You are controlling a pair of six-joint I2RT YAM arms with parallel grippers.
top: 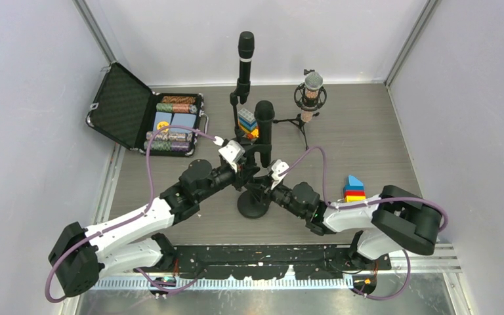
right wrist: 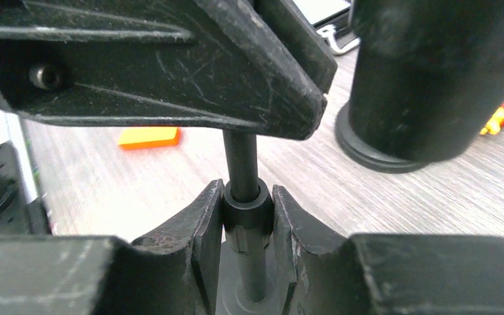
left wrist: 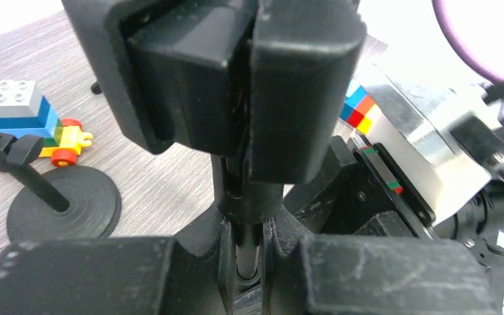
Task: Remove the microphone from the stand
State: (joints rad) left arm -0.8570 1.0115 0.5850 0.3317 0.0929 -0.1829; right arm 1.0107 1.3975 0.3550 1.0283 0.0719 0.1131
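A black microphone (top: 264, 128) stands upright in the clip of a black stand with a round base (top: 252, 207) at the table's middle. My left gripper (top: 249, 165) is shut on the stand's thin pole (left wrist: 248, 252) just under the clip block (left wrist: 236, 85). My right gripper (top: 267, 183) comes from the right, lower down. It is shut on the pole's collar (right wrist: 248, 210) above the base. In the right wrist view the left gripper's underside (right wrist: 157, 65) fills the top. The microphone's head is out of both wrist views.
A second black microphone on a stand (top: 245, 59) and a silver microphone on a tripod (top: 311, 95) stand behind. A brick toy car (top: 248, 123) lies between them. A coloured brick stack (top: 354, 188) sits right. An open case of chips (top: 164, 121) lies far left.
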